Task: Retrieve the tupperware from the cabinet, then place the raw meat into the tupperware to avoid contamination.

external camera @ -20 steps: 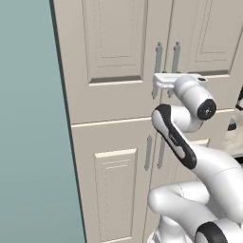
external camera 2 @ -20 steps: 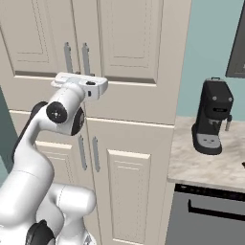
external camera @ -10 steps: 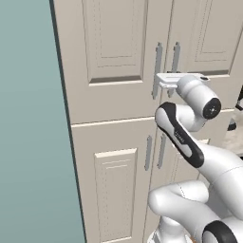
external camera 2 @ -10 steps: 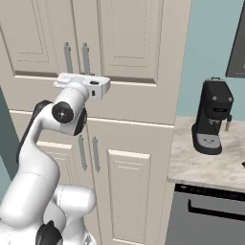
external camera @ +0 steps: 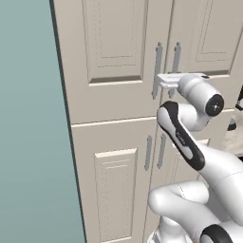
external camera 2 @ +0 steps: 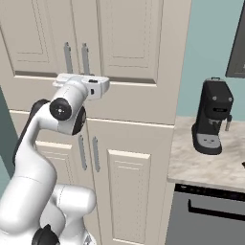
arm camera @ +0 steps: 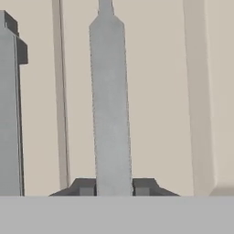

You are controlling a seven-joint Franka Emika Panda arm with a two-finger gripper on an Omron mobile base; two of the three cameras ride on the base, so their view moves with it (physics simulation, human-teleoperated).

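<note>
Cabinet (external camera: 114,95) beige-cream w/ raised panels, handles (arm camera: 109,105) plain grey. Wall (external camera: 28,118) at 9 o'clock teal. Coffee machine (external camera 2: 213,117) at 3 black; counter (external camera 2: 201,167) mottled beige.

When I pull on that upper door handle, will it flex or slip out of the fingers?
The handle is a slim, straight grey bar, so it probably stays stiff. Its smooth, flat face may let the fingers slide along it. The door should swing, not lift, so pull in an arc.
</note>
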